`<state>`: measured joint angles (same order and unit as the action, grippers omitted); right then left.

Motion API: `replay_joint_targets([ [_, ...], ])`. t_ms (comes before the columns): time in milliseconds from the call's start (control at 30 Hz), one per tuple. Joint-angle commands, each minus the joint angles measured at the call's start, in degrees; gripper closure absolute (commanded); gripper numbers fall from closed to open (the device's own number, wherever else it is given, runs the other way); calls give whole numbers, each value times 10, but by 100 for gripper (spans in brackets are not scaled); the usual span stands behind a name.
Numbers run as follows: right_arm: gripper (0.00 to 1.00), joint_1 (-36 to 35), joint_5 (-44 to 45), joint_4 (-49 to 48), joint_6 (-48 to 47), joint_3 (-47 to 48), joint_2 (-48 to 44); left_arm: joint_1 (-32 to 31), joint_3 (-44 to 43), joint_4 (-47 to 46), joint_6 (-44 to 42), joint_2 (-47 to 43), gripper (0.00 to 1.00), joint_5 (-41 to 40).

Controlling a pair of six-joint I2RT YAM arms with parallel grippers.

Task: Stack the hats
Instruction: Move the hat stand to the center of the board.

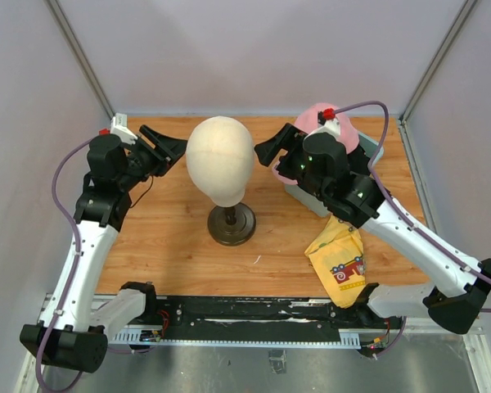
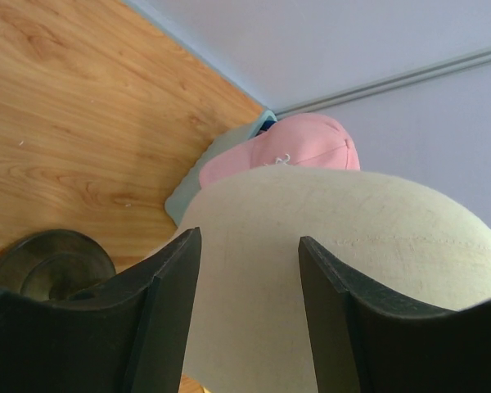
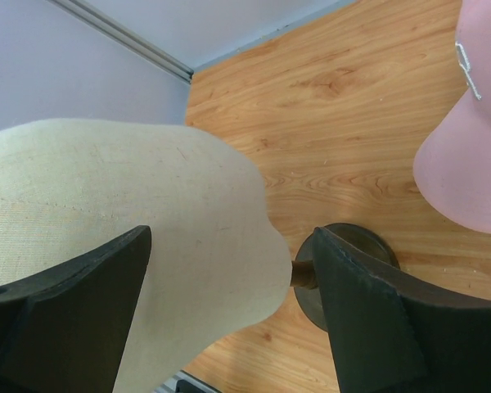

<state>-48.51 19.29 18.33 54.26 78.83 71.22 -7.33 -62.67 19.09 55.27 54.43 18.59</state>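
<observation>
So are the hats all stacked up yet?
Not that I can see. Done: only a pink hat shows, sitting on a grey box at the back; anything under it is hidden. In hand: nothing; the left gripper and right gripper are open and empty beside the bare mannequin head. Left: probably all the stacking.

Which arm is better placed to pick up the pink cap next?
Right. The pink cap sits at the right rear, close beside the right gripper, whose jaws stand open. The left gripper is across the mannequin head, which would likely be in its way.
</observation>
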Motion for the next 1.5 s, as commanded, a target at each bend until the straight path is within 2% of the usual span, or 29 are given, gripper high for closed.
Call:
replay_joint_targets([
  [0,19,-39,-4,-3,-13,-18,-6,-21,-35,-21,-21,28,44,38],
  [400,19,-91,22,2,-18,-43,-15,-34,-95,-52,-38,106,44,90],
  [700,19,-137,33,9,-24,-44,-7,-48,-114,-82,-31,141,43,93],
  [1067,18,-147,22,18,-45,-41,-7,-57,-173,-88,-36,203,42,102],
  [1167,18,-148,29,23,-65,-44,-21,-58,-182,-74,-41,205,40,81],
  [1467,16,-155,29,64,-163,-47,-94,-34,-172,-51,-3,151,29,-76],
])
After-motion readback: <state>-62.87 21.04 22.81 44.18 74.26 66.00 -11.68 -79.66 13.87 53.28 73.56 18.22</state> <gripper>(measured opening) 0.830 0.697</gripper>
